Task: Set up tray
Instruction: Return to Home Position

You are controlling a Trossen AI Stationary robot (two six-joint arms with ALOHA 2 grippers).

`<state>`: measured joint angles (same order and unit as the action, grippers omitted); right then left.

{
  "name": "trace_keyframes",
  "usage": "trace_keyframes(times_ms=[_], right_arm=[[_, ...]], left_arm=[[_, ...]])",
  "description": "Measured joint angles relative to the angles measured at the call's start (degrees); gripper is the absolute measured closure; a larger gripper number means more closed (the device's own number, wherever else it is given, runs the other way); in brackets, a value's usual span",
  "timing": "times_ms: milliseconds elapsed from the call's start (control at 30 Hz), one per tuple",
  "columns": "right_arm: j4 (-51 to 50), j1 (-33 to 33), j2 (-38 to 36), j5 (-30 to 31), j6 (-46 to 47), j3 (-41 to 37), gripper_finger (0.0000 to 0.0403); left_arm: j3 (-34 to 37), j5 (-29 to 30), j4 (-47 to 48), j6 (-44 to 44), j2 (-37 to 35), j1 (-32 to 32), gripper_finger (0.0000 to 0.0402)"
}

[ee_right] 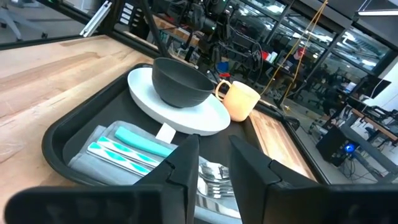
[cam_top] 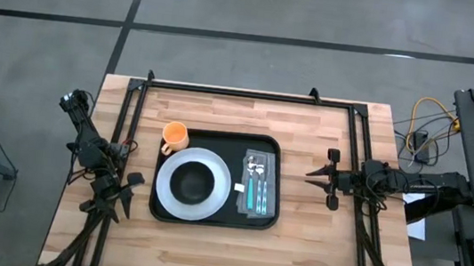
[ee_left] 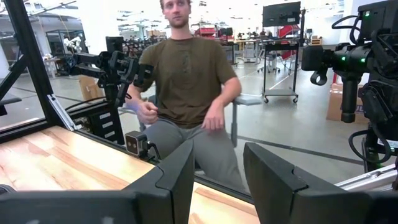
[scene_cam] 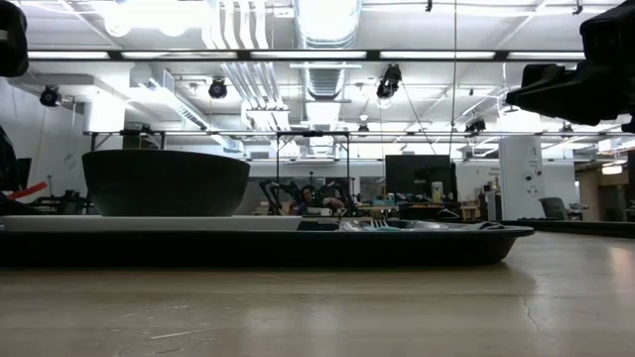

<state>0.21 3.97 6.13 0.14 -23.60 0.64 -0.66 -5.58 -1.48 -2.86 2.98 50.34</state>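
Tray (cam_top: 222, 142) sits mid-tabletop, with the plate (cam_top: 165, 189) and bowl (cam_top: 193, 182) by its left edge and the napkin (cam_top: 271, 200) with cutlery by its right. The left gripper (ee_left: 216, 152) is at the tabletop's left edge and the right gripper (ee_right: 214, 143) near its right edge. Both have their fingers apart, gripping nothing.
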Motion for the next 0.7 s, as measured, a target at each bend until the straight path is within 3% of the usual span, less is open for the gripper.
trace_keyframes(times_ms=[700], right_arm=[[0.04,0.0,0.0,-0.02,0.02,0.0,0.0322]], left_arm=[[-0.01,0.0,-0.01,0.01,0.0,0.01,0.0281]])
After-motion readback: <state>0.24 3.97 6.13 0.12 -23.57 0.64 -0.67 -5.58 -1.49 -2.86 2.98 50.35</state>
